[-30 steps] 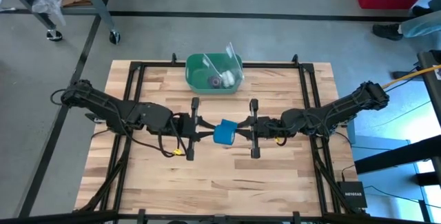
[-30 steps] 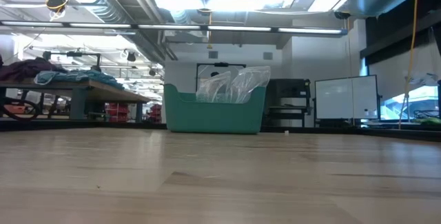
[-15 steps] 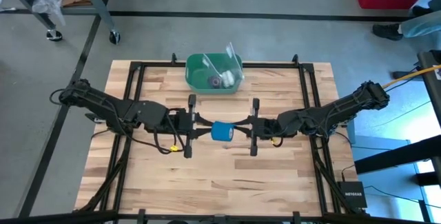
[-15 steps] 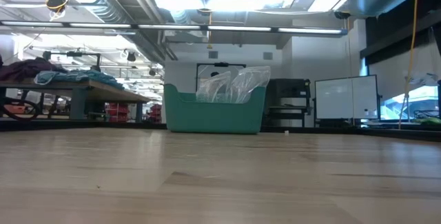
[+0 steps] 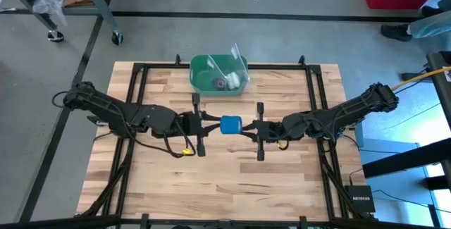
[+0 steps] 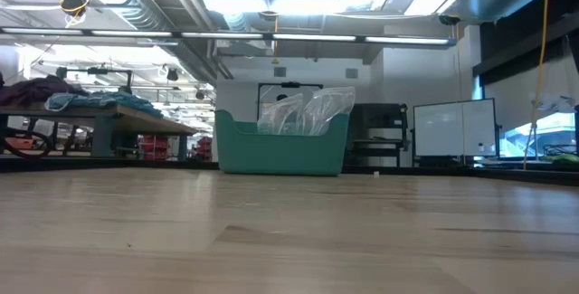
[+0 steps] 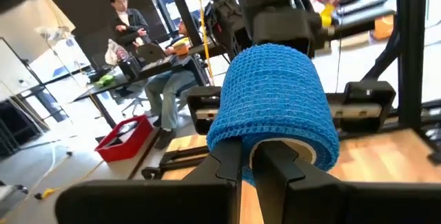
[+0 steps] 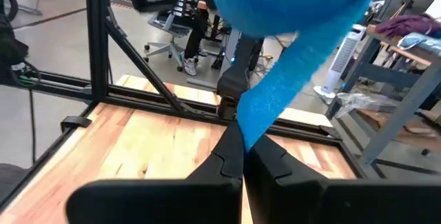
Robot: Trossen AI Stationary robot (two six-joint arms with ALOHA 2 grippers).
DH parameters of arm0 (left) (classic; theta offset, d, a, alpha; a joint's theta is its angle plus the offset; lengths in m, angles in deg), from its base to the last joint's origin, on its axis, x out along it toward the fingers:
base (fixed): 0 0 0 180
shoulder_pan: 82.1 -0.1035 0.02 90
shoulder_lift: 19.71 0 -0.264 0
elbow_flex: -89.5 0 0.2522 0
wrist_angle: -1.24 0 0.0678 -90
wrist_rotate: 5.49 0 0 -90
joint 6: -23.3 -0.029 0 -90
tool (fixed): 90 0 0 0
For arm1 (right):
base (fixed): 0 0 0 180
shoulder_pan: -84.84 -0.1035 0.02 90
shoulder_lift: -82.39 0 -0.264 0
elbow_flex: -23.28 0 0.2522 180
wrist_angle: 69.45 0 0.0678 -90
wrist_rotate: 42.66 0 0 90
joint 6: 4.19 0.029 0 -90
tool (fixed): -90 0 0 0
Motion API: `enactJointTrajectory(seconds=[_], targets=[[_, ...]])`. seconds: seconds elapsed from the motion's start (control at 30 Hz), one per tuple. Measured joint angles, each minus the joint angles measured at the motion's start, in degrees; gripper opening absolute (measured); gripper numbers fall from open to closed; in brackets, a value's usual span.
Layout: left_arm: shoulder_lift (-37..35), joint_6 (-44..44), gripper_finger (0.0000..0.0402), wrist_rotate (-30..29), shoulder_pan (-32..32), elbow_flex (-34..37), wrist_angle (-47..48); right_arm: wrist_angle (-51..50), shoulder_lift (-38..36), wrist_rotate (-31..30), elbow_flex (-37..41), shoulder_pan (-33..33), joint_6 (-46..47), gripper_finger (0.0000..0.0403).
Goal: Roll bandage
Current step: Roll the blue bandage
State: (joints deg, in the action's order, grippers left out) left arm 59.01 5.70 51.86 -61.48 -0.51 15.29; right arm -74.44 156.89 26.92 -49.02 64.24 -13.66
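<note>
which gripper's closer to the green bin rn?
Left, slightly. The left gripper sits just below the green bin, holding the bandage roll; the right gripper is further toward the right side, pinching the roll's tail.

an open-plan lab or workshop: exposed ceiling ducts (image 6: 154, 4) and strip lights, a grey concrete floor (image 5: 42, 116) with taped lines, a butcher-block table (image 5: 225, 180) in a black frame, seated people at desks (image 7: 148, 62), office chairs.
</note>
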Motion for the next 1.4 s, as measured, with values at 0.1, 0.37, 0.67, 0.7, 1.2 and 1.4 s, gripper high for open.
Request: enactJointTrajectory(seconds=[0.1,0.37,0.67,0.7,1.2,1.4], targets=[[1.5,-2.6,0.0015,-1.2,-0.1,0.0,-0.7,0.0,0.0,0.2,0.0,0.0,0.2,0.0002],[3.3,-9.0,0.0015,-6.5,0.1,0.0,-1.4,0.0,0.0,4.8,0.0,-0.1,2.3,0.0002],[3.3,-12.6,0.0015,-6.8,0.9,0.0,-0.8,-0.4,0.0,6.5,-0.7,-1.6,3.1,0.0002],[3.3,-12.7,0.0015,-6.8,0.9,0.0,-0.8,-0.5,0.0,6.5,-0.9,-1.9,2.9,0.0002],[4.6,-15.1,0.0015,-7.1,1.2,-0.1,-2.4,4.3,0.4,6.5,-1.7,-2.3,0.2,0.0003],[4.9,-17.2,0.0015,-7.5,2.1,-0.1,-3.3,4.7,0.4,5.8,-1.7,-2.3,0.0,0.0003]])
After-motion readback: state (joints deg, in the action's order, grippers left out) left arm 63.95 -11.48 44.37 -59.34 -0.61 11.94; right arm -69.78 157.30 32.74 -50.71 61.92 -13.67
